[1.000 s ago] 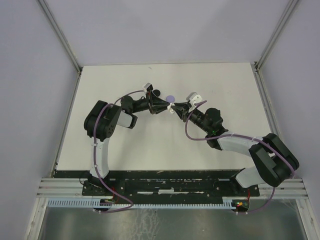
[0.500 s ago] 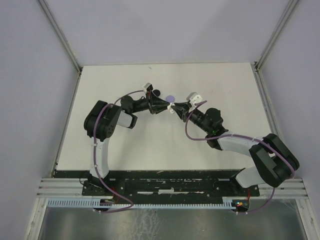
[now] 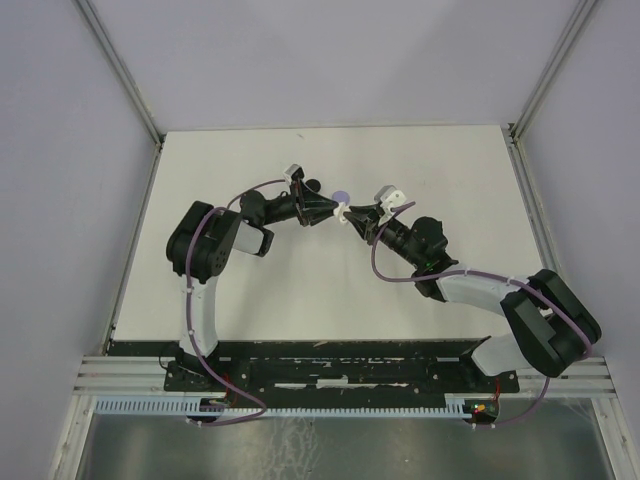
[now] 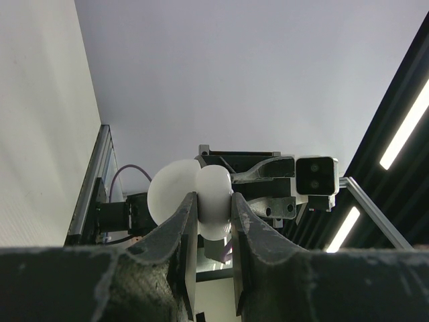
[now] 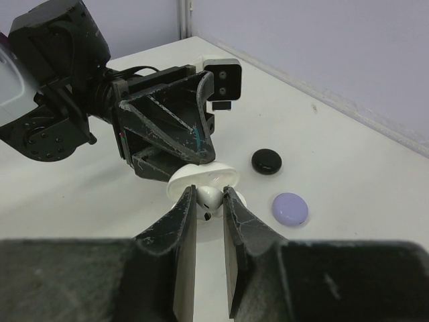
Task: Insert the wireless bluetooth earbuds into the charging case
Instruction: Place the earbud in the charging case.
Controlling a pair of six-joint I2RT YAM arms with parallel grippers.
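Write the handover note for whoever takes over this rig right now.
Grippers: the left gripper has its fingers shut on the white rounded plastic charging case, lid open. The right gripper has its fingers shut on a small white earbud at the case's mouth.
Elsewhere: a round black disc and a round lilac disc lie on the white table.
Done: case and bud brought together.
Left: seat the bud and release it. I cannot tell how deep it sits. No other buds are visible.
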